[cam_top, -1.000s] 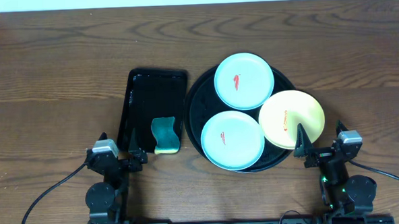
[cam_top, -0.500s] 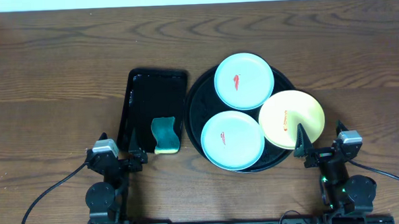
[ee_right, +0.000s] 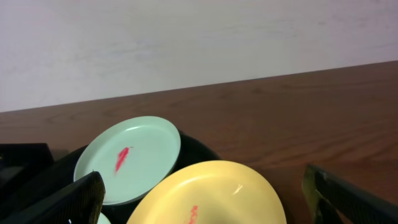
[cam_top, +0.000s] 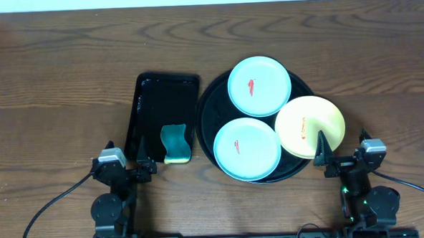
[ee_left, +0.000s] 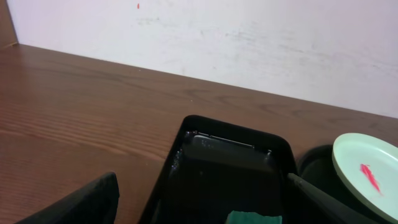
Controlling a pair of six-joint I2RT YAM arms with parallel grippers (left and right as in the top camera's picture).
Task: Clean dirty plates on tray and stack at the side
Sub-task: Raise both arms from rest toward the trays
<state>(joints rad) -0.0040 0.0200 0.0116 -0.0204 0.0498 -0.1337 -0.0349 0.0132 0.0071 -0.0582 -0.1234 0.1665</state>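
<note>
while left gripper [ee_left: 205, 202], right gripper [ee_right: 205, 199] gape, three smeared plates [cam_top: 247, 147] crowd tray [cam_top: 210, 108].

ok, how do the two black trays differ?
Shape: the round tray is circular, the rectangular tray oblong and narrower. Load: the round tray holds three smeared plates, the rectangular tray one green sponge. Both are glossy black with raised rims, side by side on the wooden table.

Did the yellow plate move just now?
No. The yellow plate sits where it was, still overhanging the right edge of the round black tray.
</note>
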